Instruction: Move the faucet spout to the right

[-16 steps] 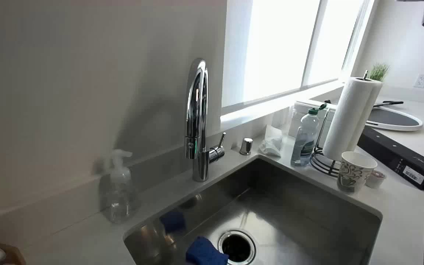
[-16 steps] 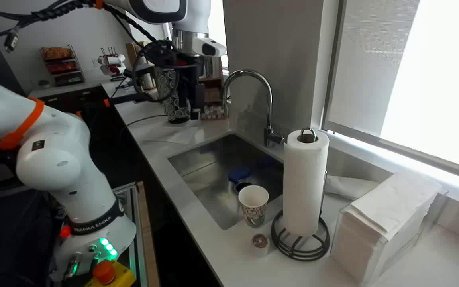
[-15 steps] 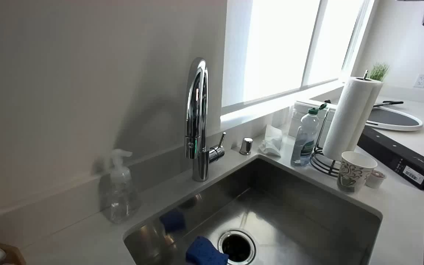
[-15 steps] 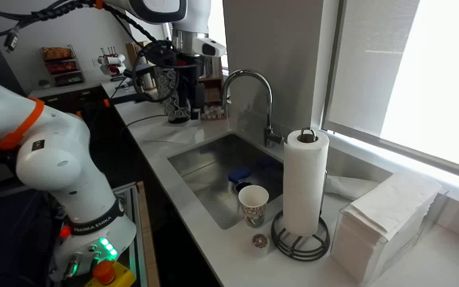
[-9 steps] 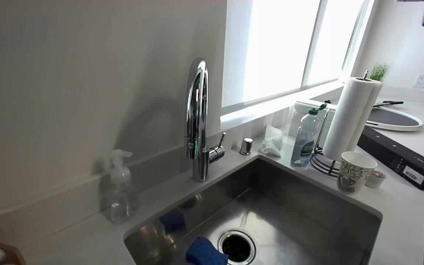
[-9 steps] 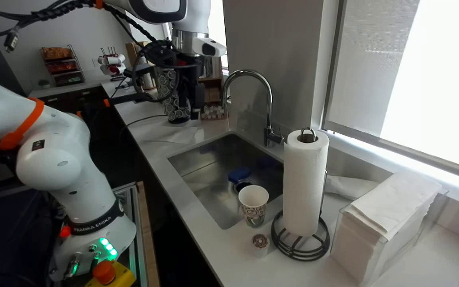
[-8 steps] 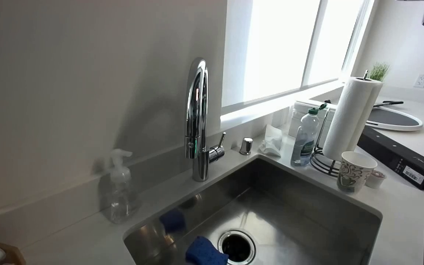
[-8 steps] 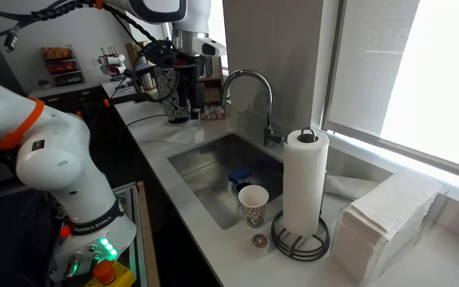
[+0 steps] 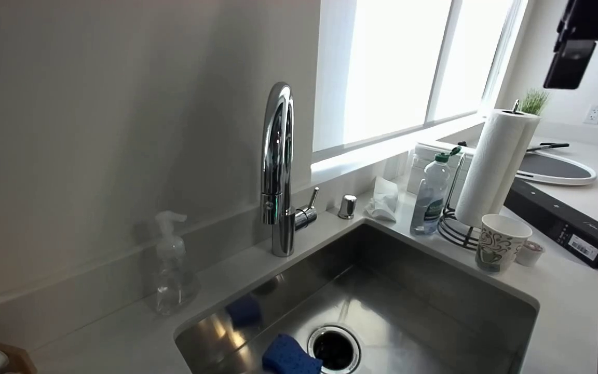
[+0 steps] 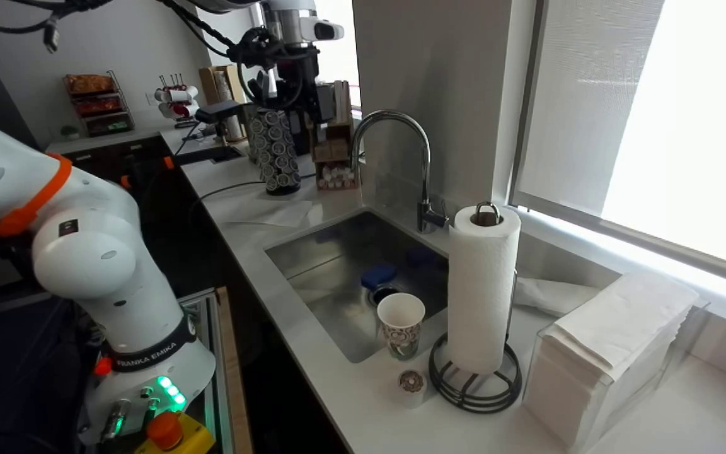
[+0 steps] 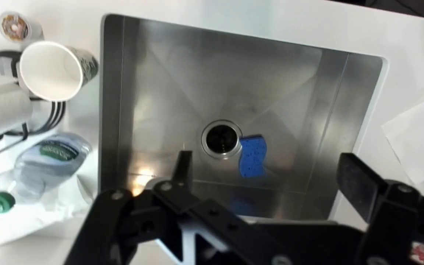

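The faucet spout is a tall chrome gooseneck, seen nearly edge-on in an exterior view [image 9: 277, 150] and as a full arch in an exterior view [image 10: 426, 170]. It stands behind the sink, with its small side lever [image 9: 306, 213] at the base. My gripper [image 10: 321, 121] is in the air, left of the arch in that view and apart from it as seen there. Part of the black gripper [image 9: 570, 65] also hangs at the upper right of an exterior view. In the wrist view the gripper [image 11: 266, 165] has fingers wide apart, holding nothing. The spout cannot be made out there.
The steel sink [image 11: 271, 73] lies below the gripper, with a blue sponge [image 11: 252, 156] by the drain. A clear soap pump bottle [image 9: 170, 270] stands beside the faucet. A paper cup [image 10: 401, 321], a paper towel roll [image 10: 483, 290] and a dish soap bottle [image 9: 430, 197] stand on the counter.
My gripper has risen and moved farther back in one exterior view, and moved left into the upper right of the other. The faucet spout has not moved.
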Robot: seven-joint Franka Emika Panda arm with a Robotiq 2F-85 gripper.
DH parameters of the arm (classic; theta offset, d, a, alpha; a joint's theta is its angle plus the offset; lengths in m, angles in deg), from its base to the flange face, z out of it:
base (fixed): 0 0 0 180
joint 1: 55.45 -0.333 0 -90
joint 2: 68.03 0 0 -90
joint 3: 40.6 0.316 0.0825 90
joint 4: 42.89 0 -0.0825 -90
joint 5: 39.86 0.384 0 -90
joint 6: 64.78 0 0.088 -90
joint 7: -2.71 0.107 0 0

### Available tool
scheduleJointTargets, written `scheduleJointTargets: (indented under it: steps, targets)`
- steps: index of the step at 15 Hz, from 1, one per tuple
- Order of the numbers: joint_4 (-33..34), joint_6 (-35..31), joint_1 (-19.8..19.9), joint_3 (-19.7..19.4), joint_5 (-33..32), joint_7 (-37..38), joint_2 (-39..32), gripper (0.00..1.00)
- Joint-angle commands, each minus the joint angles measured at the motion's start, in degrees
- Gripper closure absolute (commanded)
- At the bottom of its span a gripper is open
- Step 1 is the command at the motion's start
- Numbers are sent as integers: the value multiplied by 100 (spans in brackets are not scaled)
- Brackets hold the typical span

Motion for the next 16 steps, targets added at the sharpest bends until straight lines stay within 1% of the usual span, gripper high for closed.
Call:
scheduleJointTargets:
  steps: [1,2,3,5,9,11,12,13,15,16]
  targets:
    - [764,-387,-309,325,-237,-276,-662,26]
    - [942,-617,-362,422,-376,-374,-877,32]
    - [1138,-737,-421,478,-443,-479,-1066,42]
    - [1496,-872,-541,540,-536,-805,-1420,56]
    - [2072,-1190,-715,601,-488,-1461,-2083,87]
    - [2245,-1423,-755,591,-388,-1684,-2299,99]
    - [2332,-1439,-759,571,-312,-1765,-2396,100]
    - [2378,-1592,-752,578,-332,-1827,-2481,100]
    - [2476,-1736,-751,647,-400,-1757,-2697,100]
    - [2314,-1617,-710,612,-389,-1679,-2448,100]
